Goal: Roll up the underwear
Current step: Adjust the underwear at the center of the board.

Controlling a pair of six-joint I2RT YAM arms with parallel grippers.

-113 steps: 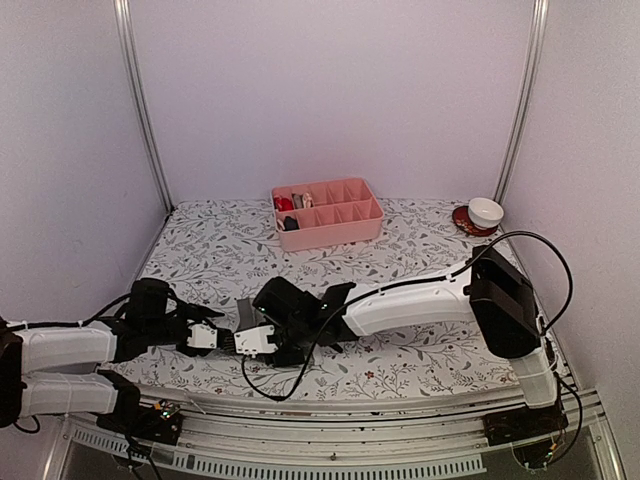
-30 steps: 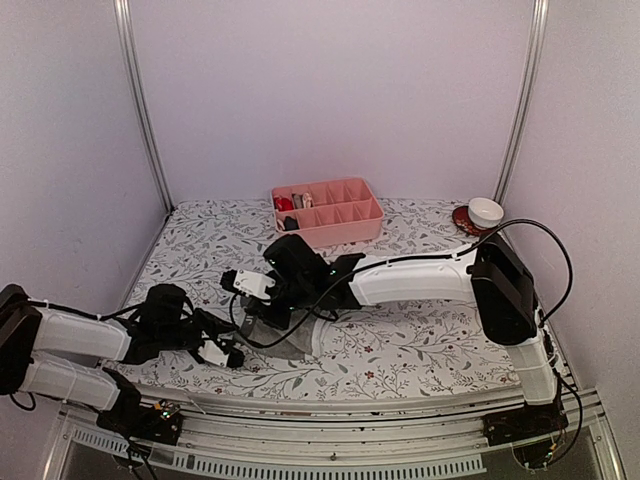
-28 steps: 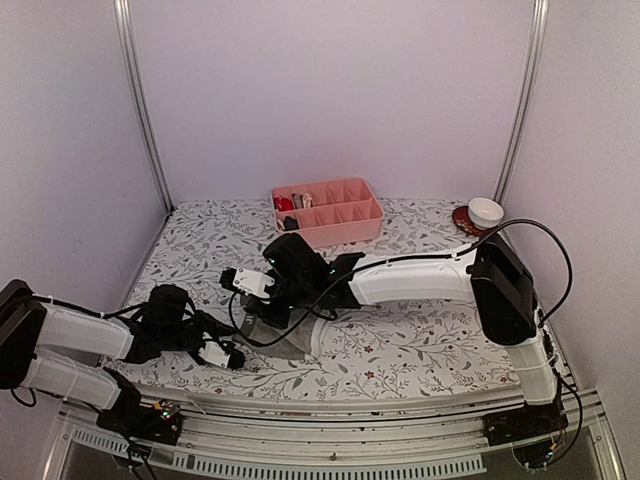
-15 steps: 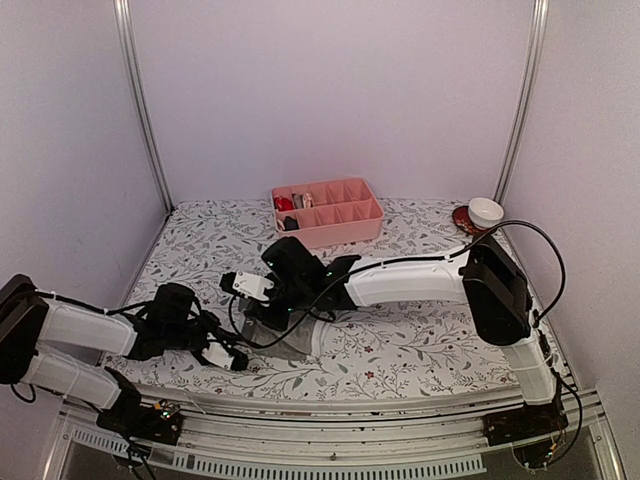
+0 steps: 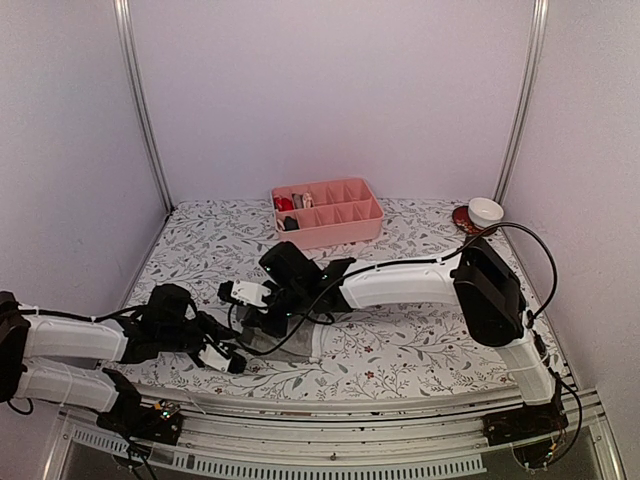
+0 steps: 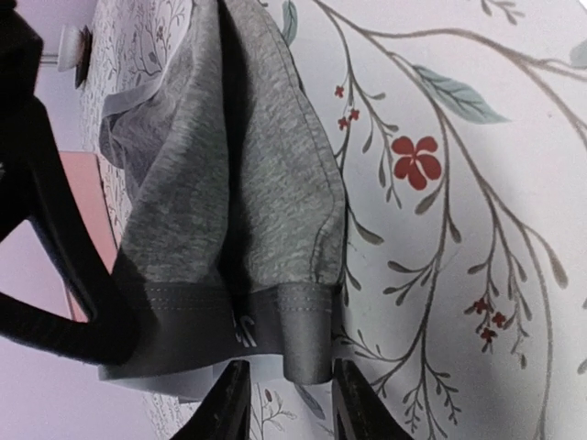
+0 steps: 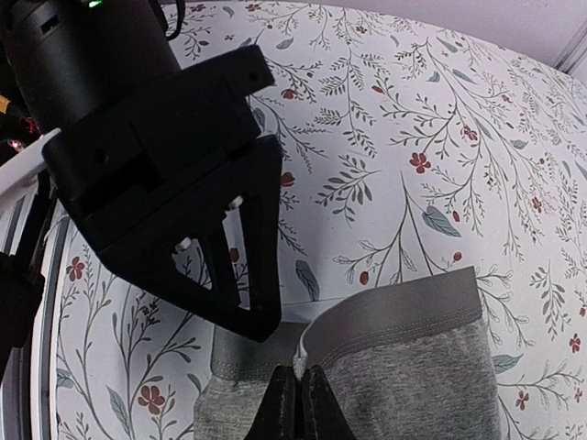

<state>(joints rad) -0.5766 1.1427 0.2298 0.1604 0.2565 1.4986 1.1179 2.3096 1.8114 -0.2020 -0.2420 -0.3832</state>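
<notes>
At near left, we list grey underwear (image 6: 229, 183): right gripper (image 7: 295, 403) clamped on its waistband; left gripper (image 6: 286, 403) parted, straddling the folded waistband end.

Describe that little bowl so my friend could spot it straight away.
Take the flower-patterned table and go to its far right corner, by the metal post. There a small white bowl sits on a dark red saucer, right of the pink divided tray; it is the only round white dish.
</notes>
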